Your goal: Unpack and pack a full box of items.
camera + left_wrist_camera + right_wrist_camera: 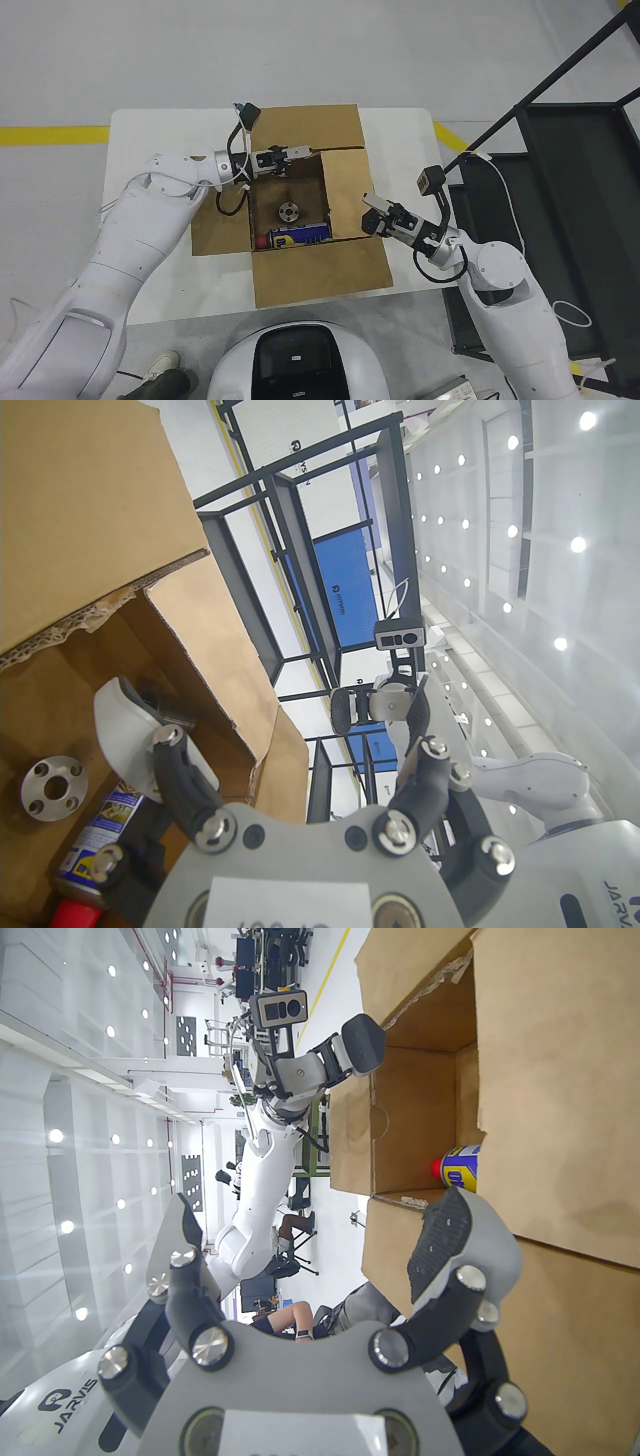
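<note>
1. The spray can lies against the near wall of the box. A flap partly hides it in the right wrist view, and its blue-yellow label is illegible from above.
2. The metal flange lies mid-floor inside the box.
3. The left pincer is over the box's far rim, wide and empty.
4. The right pincer is above the box's right-hand flap, wide and empty.

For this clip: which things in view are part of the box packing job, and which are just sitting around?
Part of the job: cardboard box, flaps open; metal flange and spray can inside it; left gripper, open, at the box's far edge; right gripper, open, over a side flap.

Just around: white table under the box; black rack beside the table; yellow floor line.
</note>
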{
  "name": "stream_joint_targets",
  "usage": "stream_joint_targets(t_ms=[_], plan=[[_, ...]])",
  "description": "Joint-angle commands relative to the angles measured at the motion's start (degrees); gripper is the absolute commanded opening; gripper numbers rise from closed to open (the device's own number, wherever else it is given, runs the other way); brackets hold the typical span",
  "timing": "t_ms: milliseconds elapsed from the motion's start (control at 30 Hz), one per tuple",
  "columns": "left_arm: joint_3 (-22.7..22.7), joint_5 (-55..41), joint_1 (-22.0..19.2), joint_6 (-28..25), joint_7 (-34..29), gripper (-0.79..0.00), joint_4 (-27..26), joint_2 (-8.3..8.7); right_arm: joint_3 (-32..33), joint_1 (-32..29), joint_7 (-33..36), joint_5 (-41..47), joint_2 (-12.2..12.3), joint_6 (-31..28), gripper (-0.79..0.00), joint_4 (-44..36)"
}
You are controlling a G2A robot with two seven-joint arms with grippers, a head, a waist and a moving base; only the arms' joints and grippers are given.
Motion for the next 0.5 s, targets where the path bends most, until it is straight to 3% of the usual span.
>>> stream_joint_targets(t_ms=[0,233,467], plan=[[-0.05,0.09,0.02,0.09,-0.04,0.000,-0.10,0.04,0.00,0.02,-0.02,-0.03,0.00,-0.02,0.000,-0.01],[-0.05,0.09,0.02,0.09,-0.04,0.000,-0.10,0.04,-0.15,-0.05,-0.37,0.06,-0.02,0.14,0.000,-0.12],[0.94,1.52,0.05,6.34,2.58,0.000,-4.88,-0.81,-0.76,0.07,-0.02,-0.03,0.16,1.09,0.000,-1.70]])
